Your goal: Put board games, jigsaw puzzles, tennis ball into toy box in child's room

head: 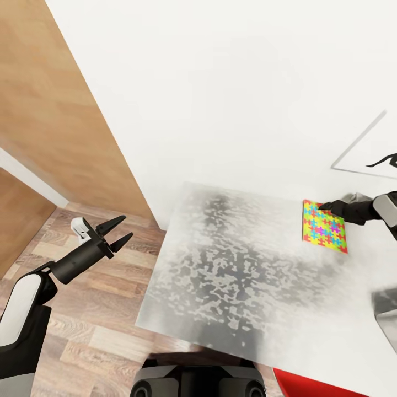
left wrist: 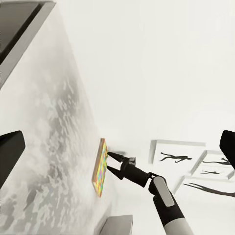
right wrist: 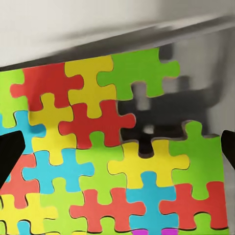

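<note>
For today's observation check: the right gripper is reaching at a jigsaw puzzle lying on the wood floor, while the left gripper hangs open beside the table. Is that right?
Not quite. The jigsaw puzzle lies on the table, not the floor, as the head view shows. The right gripper is at its far edge, and the left gripper hangs open beside the table.

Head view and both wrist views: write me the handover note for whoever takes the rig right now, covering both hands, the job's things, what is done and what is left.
Left hand: open, holding nothing, out over the wood-plank floor beside the pale grey mottled table.
Right hand: open, fingers at the far edge of the flat multicolour jigsaw puzzle sheet; no grasp yet.
Jigsaw lies flat on the table near the white wall. A pale grey corner at the head view's right edge may be the toy box; cannot confirm.
Done: nothing visibly boxed.
Left: grasp this jigsaw, box it, then find the other toys.
</note>
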